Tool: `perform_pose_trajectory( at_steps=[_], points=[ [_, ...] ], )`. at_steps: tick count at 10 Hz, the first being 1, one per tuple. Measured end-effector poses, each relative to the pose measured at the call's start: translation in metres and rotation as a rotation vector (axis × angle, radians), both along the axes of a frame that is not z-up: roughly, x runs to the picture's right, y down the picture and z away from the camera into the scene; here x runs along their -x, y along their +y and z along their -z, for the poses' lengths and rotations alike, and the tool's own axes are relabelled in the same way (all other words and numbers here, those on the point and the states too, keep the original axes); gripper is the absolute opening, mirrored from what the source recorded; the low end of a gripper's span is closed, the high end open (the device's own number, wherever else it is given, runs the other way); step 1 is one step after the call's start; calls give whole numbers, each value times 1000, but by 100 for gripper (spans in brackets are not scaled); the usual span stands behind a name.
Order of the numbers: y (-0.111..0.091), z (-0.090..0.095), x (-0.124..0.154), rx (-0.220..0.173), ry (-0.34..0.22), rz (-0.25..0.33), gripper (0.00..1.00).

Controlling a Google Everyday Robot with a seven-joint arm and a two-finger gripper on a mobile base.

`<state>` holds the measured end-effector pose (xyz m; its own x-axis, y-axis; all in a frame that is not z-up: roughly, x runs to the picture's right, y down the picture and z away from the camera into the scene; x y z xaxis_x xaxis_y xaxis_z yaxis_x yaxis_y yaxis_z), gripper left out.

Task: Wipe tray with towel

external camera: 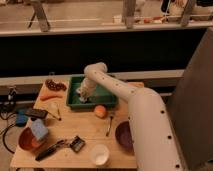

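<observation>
A green tray [109, 98] sits at the back middle of the wooden table. My white arm reaches from the lower right over the table and bends down into the tray. My gripper [83, 96] is inside the tray at its left side, pressed low against the tray floor. A pale bit of towel [81, 99] shows under the gripper.
An orange [100, 111] lies just in front of the tray, with a fork [109, 125] beside it. A purple bowl [123, 135], a white cup [100, 154], a blue sponge in an orange bowl [35, 134], a carrot [50, 96] and tools lie around.
</observation>
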<state>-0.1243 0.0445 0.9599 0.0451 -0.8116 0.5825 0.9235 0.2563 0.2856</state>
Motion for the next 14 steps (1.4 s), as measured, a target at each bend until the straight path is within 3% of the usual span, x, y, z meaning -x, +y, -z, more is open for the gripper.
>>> perform_pose_trajectory(
  at_steps=[4,7,11,12,14],
  points=[
    [13,-5,-73,11,103,-68,0],
    [-3,-21,-122,-2,212,-98,0],
    [-49,-54,-130,-31,259,-121,0],
    [-65,-65,-121,-41,251,-128,0],
    [-73,-70,-99,-47,223,-126,0]
  ],
)
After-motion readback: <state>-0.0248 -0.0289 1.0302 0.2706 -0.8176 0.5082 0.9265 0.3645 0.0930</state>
